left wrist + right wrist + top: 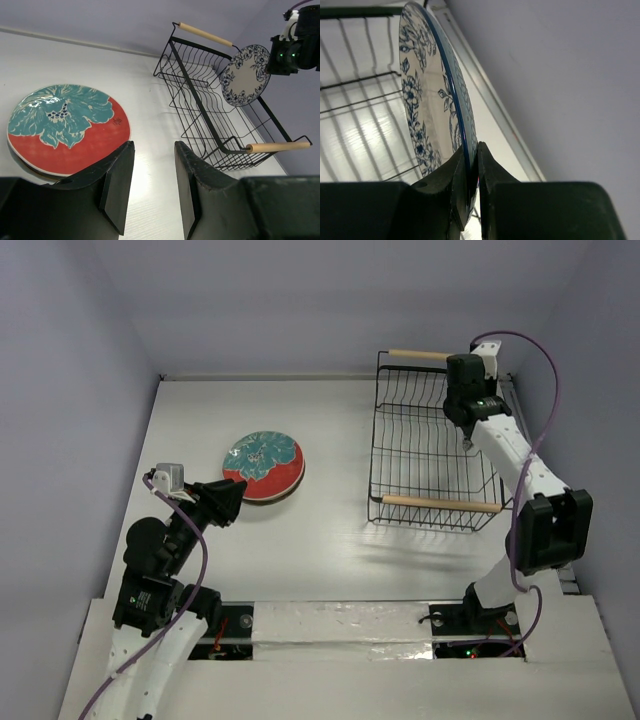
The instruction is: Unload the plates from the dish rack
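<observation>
Right fingers [460, 180] are pinched on the rim of the blue floral plate [430, 100]. It is white with a dark blue rim line and blue flowers round the border, and it is held upright, edge-on to the wrist cam. It sits at the far right end of the dish rack [435, 445], under the far wooden handle [418, 354]. Can't tell whether its lower edge touches the wires.

The rack is black wire and sits close to the right wall and the back edge of the desk [330, 420].

The teal-and-red plate [263, 466] lies flat on top of a stack at left centre, with a darker rim showing under it. It's well apart from the rack, with a wide strip of desk between them.

Left fingers [120, 175] are spread and holding nothing, low on the near side of the stack and not touching it.
</observation>
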`<control>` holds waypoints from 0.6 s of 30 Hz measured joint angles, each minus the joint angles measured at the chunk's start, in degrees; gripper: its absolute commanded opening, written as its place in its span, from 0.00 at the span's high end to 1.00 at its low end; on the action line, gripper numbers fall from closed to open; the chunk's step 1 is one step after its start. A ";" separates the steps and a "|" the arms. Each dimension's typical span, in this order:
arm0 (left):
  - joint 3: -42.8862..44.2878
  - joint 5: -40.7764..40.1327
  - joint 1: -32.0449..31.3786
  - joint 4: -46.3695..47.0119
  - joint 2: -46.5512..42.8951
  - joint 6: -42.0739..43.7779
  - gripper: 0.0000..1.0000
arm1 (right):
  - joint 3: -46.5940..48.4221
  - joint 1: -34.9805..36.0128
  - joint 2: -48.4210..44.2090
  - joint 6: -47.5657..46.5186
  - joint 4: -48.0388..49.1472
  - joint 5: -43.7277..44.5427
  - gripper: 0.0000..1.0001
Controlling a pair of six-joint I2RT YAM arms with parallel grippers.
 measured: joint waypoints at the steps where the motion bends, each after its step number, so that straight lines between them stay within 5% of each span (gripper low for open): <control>1: 0.00 0.00 0.00 0.00 0.00 0.02 0.65 | -0.15 0.00 -0.81 0.92 -0.66 -0.98 1.00; 12: 0.00 -0.24 0.00 -0.02 0.24 0.02 0.65 | -1.25 0.09 -23.67 13.49 0.02 -22.97 1.00; 18: 0.00 -0.42 0.52 -0.13 1.11 0.02 0.65 | -7.63 4.09 -26.36 20.90 7.50 -38.05 1.00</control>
